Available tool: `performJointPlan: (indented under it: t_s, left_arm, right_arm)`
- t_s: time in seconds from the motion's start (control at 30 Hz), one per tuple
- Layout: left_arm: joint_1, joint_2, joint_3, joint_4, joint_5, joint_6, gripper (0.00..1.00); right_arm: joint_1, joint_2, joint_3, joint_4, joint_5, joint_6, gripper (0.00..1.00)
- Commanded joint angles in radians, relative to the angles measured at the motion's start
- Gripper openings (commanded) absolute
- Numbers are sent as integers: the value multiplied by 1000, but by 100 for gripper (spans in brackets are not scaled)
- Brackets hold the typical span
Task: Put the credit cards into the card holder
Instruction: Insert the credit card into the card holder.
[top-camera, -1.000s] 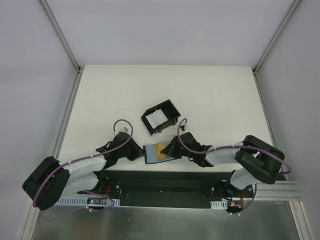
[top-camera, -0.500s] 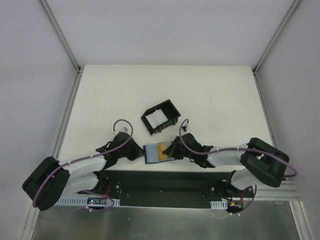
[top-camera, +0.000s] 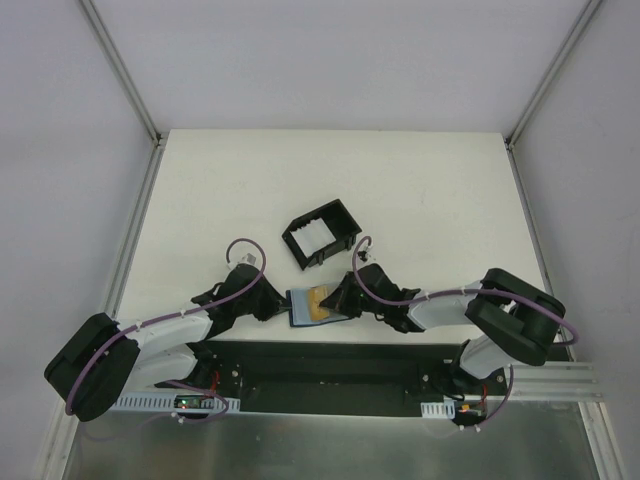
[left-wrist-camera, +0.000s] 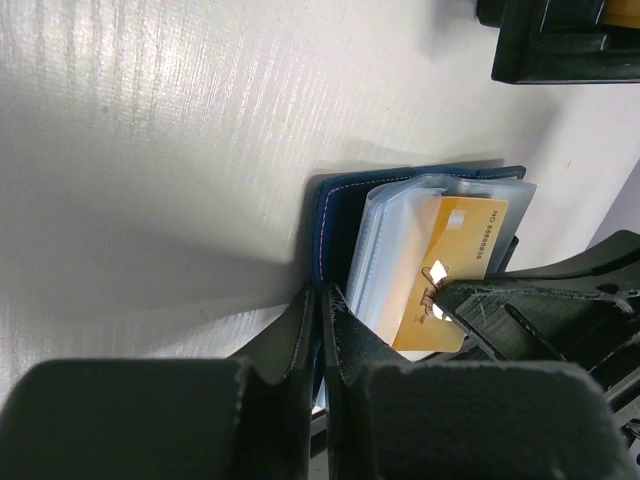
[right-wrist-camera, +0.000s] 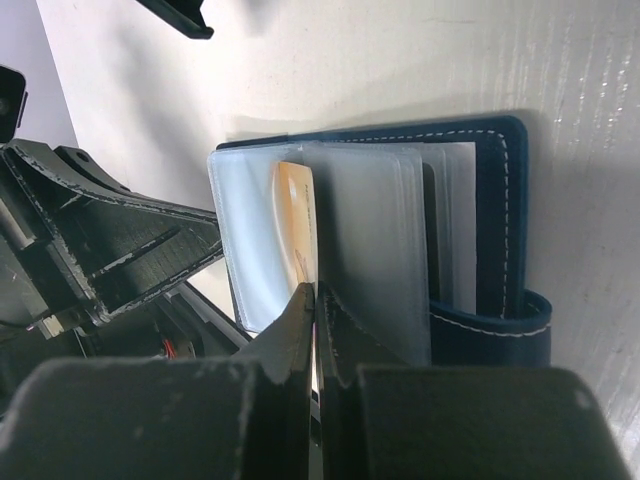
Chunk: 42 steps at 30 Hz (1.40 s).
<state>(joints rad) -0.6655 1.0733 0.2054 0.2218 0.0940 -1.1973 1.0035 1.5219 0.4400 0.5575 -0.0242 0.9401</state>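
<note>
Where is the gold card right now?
In the top view, the gold card pokes from the open blue wallet, centre-front, just below the black box.

The gold card (left-wrist-camera: 455, 262) shows small digits (too blurred to read).

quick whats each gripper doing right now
left gripper: closed, pinching the edge of the card holder.
right gripper: closed on the gold credit card.
</note>
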Motion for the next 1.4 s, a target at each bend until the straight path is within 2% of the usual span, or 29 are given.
performJointPlan:
  t_s: [0.0, 0.13, 0.17, 0.23, 0.33, 0.47, 0.63, 0.87, 1.1, 1.37]
  left_arm:
    - [12, 2, 0, -61, -59, 18, 0]
    - [12, -3, -3, -61, -56, 19, 0]
    - [12, -4, -3, -62, -54, 19, 0]
    - [12, -7, -6, -64, -54, 21, 0]
    - [12, -15, -9, -65, -51, 22, 0]
    - [12, -16, -12, -67, -50, 22, 0]
    - [12, -10, -6, -67, -43, 30, 0]
    - [14, 7, 11, -68, -37, 42, 0]
    - [14, 20, 14, -55, -33, 45, 0]
    - [14, 23, 17, -49, -23, 56, 0]
  right_arm:
    - [12, 44, 14, -34, -71, 3, 0]
    - [7, 47, 14, -34, -60, -1, 4]
    - [6, 37, 9, -37, -48, -6, 8]
    - [7, 6, 9, -91, -11, -26, 26]
    - [7, -66, 38, -241, 71, -87, 40]
    - [7, -120, 88, -381, 151, -158, 43]
    - [7, -83, 146, -412, 141, -207, 44]
    - [14, 24, 212, -378, 64, -239, 44]
    - [53, 63, 275, -344, -1, -290, 43]
    - [55, 78, 264, -251, -20, -300, 42]
